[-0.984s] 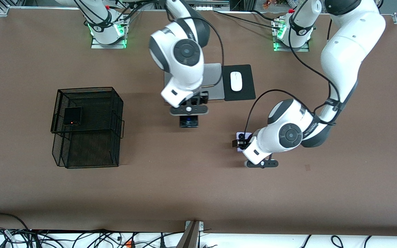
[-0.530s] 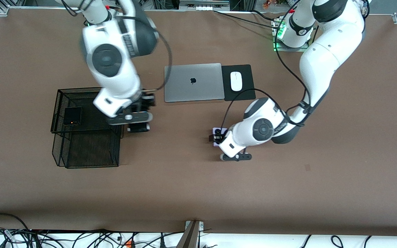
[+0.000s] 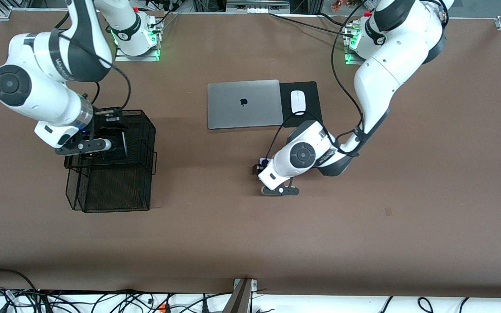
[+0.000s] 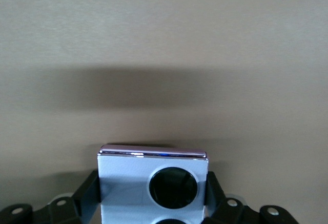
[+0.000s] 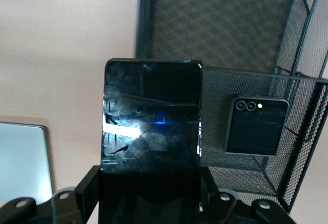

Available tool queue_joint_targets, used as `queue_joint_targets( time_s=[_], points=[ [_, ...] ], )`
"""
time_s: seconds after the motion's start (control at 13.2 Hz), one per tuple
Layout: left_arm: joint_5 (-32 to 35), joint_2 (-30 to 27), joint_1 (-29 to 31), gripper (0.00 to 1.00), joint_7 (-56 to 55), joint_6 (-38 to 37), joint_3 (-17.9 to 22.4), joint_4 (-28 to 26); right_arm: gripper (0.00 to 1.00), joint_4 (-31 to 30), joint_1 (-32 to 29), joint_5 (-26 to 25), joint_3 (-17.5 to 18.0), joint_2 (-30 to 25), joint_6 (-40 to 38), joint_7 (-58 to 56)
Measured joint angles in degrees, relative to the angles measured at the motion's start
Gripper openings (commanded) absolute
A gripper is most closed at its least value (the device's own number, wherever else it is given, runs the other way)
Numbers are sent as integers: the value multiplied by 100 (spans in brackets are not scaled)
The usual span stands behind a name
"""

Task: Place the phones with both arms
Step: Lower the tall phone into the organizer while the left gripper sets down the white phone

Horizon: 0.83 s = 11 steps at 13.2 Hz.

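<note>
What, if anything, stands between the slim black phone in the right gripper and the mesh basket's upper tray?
Nothing visible. The right gripper holds the slim black phone over the basket; its upper tray holds only the flip phone, lying beside it.

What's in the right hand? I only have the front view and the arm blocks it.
Observer: A long black slab phone, clamped in the right hand over the mesh basket.
Operator: Anything on the basket's top tier?
Observer: Yes, the black flip phone lies flat there, lenses up.
Operator: Left hand?
Observer: The left hand grips the lilac-white phone by its sides, over bare table.
</note>
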Motion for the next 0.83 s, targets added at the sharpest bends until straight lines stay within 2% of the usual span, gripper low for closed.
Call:
queue_joint_targets(
  time_s=[0.23,0.45,0.83],
  points=[
    [0,-5,-16,100,-15,64,22,70,46,-797,2,0,-232,-59,458,-238],
    [0,-228,149,100,-15,-59,31,233,46,-1083,36,0,-239,-59,536,-241],
    [0,-1680,1164,100,59,-2469,47,366,46,-1163,60,47,-230,153,1008,-228]
  ],
)
